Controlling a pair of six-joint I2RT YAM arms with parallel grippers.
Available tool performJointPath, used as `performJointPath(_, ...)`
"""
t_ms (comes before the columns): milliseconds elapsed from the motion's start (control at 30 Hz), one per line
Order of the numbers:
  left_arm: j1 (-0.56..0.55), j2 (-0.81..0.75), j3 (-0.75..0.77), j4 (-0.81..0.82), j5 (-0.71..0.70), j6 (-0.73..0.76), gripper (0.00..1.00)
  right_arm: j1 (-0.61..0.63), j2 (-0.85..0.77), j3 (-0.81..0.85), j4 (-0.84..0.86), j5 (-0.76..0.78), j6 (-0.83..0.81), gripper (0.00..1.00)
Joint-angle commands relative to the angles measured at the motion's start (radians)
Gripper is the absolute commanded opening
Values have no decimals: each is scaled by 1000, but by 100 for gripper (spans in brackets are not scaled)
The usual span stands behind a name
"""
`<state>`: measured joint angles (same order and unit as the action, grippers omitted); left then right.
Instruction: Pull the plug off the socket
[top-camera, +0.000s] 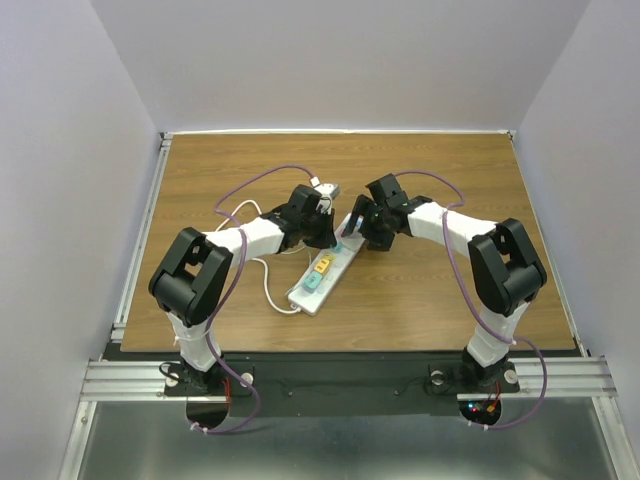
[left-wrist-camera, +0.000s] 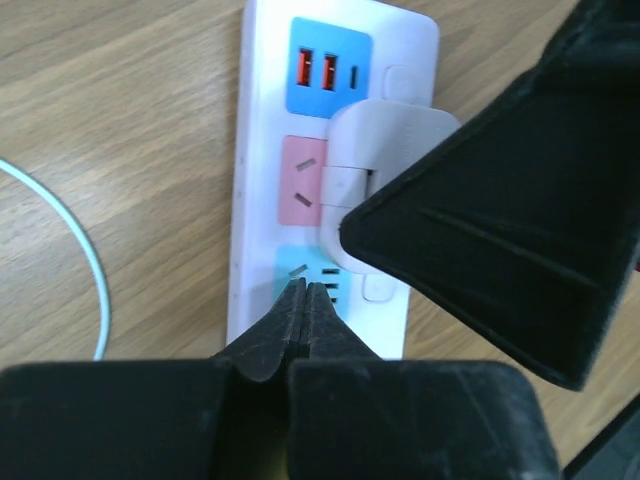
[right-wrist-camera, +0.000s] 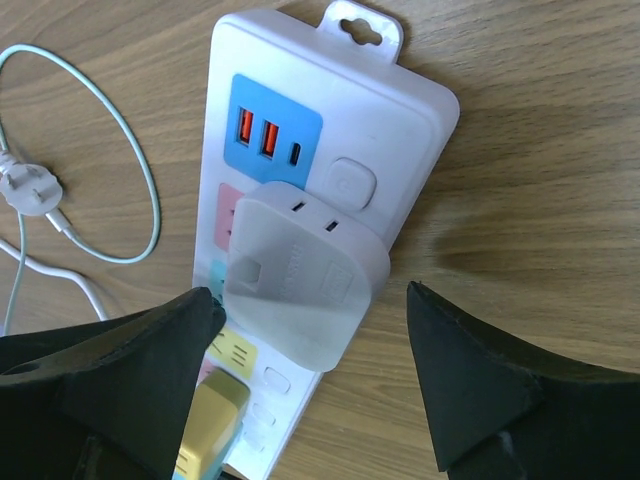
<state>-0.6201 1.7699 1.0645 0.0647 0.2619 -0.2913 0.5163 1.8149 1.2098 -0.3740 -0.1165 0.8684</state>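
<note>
The socket is a long white power strip (right-wrist-camera: 400, 130) with coloured outlet faces, lying diagonally mid-table (top-camera: 303, 295). A white plug (right-wrist-camera: 300, 280) sits in its pink outlet, next to the blue USB face; it also shows in the left wrist view (left-wrist-camera: 385, 140). My right gripper (right-wrist-camera: 312, 297) is open, one finger on each side of the white plug, touching neither side. My left gripper (left-wrist-camera: 306, 288) is shut and empty, its tips resting on the strip's cyan face (left-wrist-camera: 300, 265) just below the plug. In the top view both grippers (top-camera: 330, 238) (top-camera: 358, 232) meet over the strip's far end.
A yellow plug (right-wrist-camera: 205, 420) sits in an outlet further down the strip, with a cyan one beyond it (top-camera: 313, 283). The strip's thin white cord (right-wrist-camera: 120, 150) loops on the wood to the left and ends in a loose white plug (right-wrist-camera: 30, 190).
</note>
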Motion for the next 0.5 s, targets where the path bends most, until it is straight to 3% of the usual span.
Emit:
performJointPath(0, 0, -65, -30, 27, 69, -17, 0, -10, 1, 2, 38, -12, 14, 82)
performJointPath(300, 0, -75, -124, 1, 80, -49, 0, -15, 55, 31, 46, -40, 24, 76)
performJointPath(433, 0, -78, -132, 14, 73, -62, 0, -15, 73, 37, 61, -60, 40, 68)
performJointPath(467, 0, -75, -127, 11, 73, -60, 0, -16, 75, 37, 64, -66, 41, 61)
